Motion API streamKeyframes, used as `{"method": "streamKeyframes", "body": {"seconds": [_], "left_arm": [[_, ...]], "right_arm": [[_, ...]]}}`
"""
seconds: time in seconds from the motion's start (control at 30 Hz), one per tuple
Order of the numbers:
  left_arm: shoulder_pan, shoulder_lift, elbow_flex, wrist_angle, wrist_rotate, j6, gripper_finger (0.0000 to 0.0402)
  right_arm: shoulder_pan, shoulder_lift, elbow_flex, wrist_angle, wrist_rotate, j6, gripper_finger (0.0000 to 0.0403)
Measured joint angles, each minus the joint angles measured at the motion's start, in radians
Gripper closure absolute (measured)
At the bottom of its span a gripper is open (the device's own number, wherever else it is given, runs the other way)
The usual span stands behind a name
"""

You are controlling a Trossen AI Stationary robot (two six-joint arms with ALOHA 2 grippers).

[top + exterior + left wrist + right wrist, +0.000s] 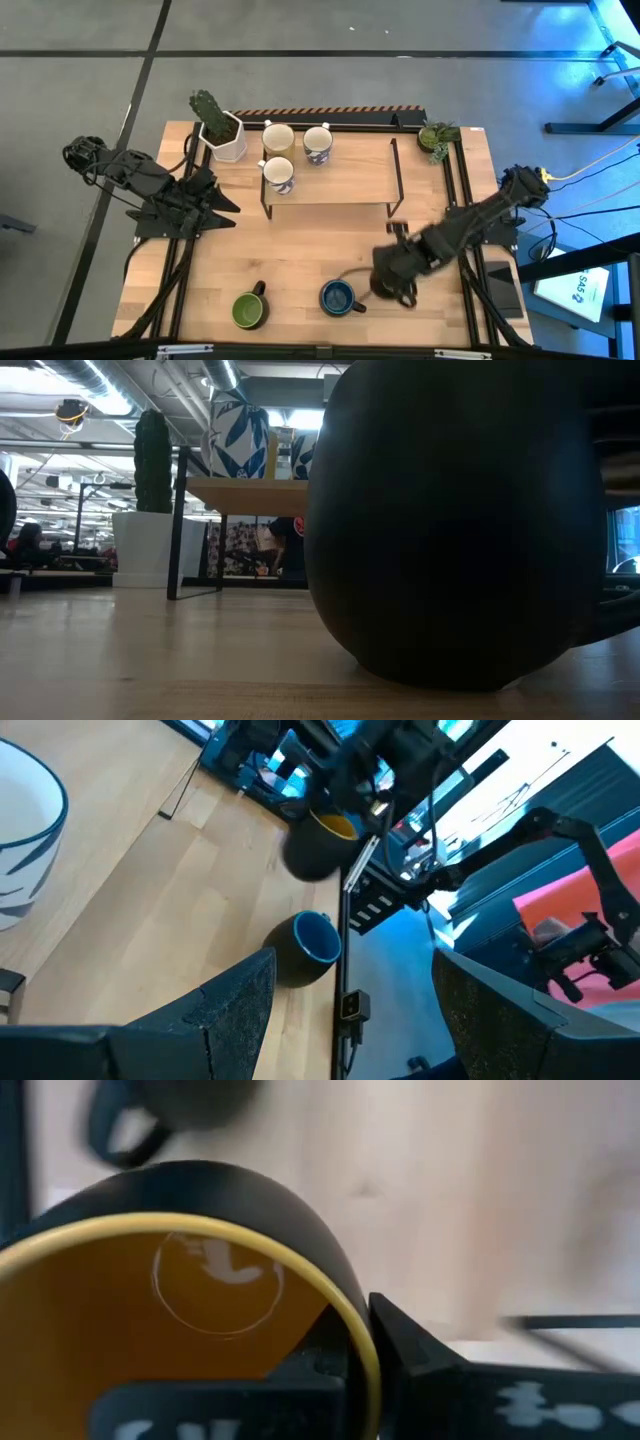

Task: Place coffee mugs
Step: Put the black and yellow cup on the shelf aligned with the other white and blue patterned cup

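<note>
Three white mugs stand on the wooden shelf: a cream one, a blue-patterned one and another. A green-lined dark mug and a blue-lined dark mug stand near the table's near edge. My right gripper is shut on the orange-lined dark mug, right of the blue one. My left gripper waits open left of the shelf. In the low view, a dark mug fills the picture. My right gripper holds the orange-lined mug by its rim, with one finger inside the cup and one finger outside the wall. The arm comes slanting down from the table's right. The mug's base is clear of the table.
A white hexagonal pot with a cactus stands at the far left beside the shelf, and a small leafy plant at the far right corner. Black rails run along the table's sides. Bare wood lies between the shelf and the near mugs.
</note>
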Motion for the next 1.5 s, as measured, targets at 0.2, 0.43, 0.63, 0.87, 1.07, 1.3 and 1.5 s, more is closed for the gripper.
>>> {"method": "streamKeyframes", "body": {"seconds": [0.2, 0.43, 0.63, 0.87, 1.07, 1.3, 1.5], "left_arm": [[0.000, -0.025, 0.000, 0.000, -0.007, 0.000, 0.0139], [0.000, -0.054, 0.000, -0.001, -0.046, 0.010, 0.0139], [0.000, -0.058, 0.000, -0.003, -0.081, 0.034, 0.0139], [0.000, -0.058, 0.000, -0.004, -0.085, 0.042, 0.0139], [0.000, -0.058, 0.000, -0.003, -0.119, 0.060, 0.0139], [0.000, -0.058, 0.000, -0.003, -0.121, 0.061, 0.0139], [0.000, -0.065, 0.000, -0.003, -0.131, 0.061, 0.0139]], "right_arm": [[-0.237, -0.001, 0.161, -0.046, 0.104, -0.314, 0.0401], [-0.476, 0.015, 0.227, 0.071, 0.142, -0.567, 0.0402], [-0.578, 0.061, 0.254, 0.099, 0.115, -0.669, 0.0402], [-0.595, 0.090, 0.256, 0.155, 0.107, -0.731, 0.0402], [-0.610, 0.098, 0.277, 0.159, 0.109, -0.758, 0.0402], [-0.635, 0.100, 0.278, 0.163, 0.093, -0.768, 0.0401], [-0.647, 0.100, 0.278, 0.169, 0.085, -0.771, 0.0371]]}}
